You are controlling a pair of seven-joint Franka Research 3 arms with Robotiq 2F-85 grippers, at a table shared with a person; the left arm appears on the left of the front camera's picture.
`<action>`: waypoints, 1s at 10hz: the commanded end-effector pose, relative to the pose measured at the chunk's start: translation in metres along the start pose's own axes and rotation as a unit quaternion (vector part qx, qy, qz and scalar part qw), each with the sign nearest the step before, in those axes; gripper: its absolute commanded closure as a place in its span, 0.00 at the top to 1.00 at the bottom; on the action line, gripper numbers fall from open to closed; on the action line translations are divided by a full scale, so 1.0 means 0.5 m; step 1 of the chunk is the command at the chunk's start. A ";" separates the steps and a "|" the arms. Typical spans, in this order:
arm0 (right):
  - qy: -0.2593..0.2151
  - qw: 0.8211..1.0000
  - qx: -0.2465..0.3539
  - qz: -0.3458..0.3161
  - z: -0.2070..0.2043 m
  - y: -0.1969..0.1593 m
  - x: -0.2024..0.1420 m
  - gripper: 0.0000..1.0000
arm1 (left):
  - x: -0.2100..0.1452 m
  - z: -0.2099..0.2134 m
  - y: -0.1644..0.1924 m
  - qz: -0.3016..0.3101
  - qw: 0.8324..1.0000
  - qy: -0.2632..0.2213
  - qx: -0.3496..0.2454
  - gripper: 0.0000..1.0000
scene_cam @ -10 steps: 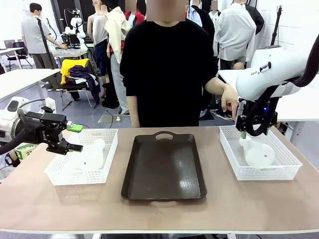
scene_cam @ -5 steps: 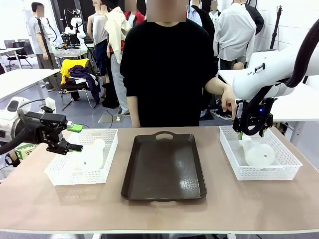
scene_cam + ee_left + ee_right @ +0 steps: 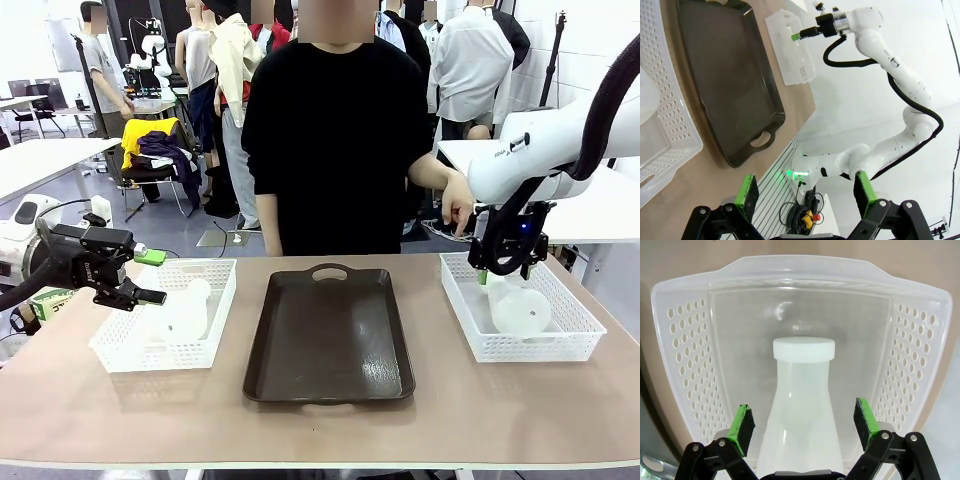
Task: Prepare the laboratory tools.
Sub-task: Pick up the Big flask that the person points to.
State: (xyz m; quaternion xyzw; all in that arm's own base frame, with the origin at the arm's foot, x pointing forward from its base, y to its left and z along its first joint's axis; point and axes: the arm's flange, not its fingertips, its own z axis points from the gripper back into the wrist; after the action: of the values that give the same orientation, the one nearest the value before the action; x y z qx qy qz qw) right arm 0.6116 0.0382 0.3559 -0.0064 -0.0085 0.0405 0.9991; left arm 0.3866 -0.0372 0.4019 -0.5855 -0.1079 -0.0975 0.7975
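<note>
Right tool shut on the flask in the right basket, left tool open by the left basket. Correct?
Not quite: the right tool is open, not shut. The right wrist view shows its pads on either side of the flask, clear of it. The rest holds.

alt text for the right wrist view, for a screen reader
A frosted-white flask with a white cap lies in a perforated white basket, cap away from the camera. The right gripper is above it, jaws open on either side of its body.
</note>
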 end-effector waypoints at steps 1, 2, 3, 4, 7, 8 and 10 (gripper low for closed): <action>-0.006 1.000 0.031 -0.003 -0.015 -0.011 0.014 1.00 | -0.002 -0.002 0.002 -0.012 1.000 -0.010 -0.011 1.00; -0.003 0.999 0.033 -0.006 -0.023 -0.012 0.015 1.00 | -0.002 -0.002 0.002 -0.012 1.000 -0.010 -0.011 1.00; -0.001 0.999 0.033 -0.007 -0.029 -0.011 0.017 1.00 | -0.002 -0.002 0.002 -0.012 1.000 -0.010 -0.011 1.00; 0.001 1.000 0.027 -0.006 -0.033 -0.008 0.018 1.00 | -0.002 -0.002 0.002 -0.012 1.000 -0.010 -0.011 1.00; 0.002 1.000 0.018 -0.008 -0.040 -0.003 0.019 1.00 | -0.002 -0.002 0.002 -0.012 1.000 -0.010 -0.011 1.00; 0.001 1.000 0.018 -0.007 -0.041 -0.001 0.018 1.00 | -0.002 -0.002 0.002 -0.012 1.000 -0.010 -0.011 1.00; 0.005 1.000 0.012 -0.014 -0.044 -0.002 0.018 1.00 | -0.002 -0.002 0.002 -0.012 1.000 -0.010 -0.011 1.00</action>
State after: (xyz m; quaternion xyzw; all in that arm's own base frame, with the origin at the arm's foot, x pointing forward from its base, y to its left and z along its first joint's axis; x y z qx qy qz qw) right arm 0.6140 0.0376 0.3350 0.0122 0.0020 0.0311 0.9994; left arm 0.3866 -0.0373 0.4019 -0.5855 -0.1079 -0.0976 0.7975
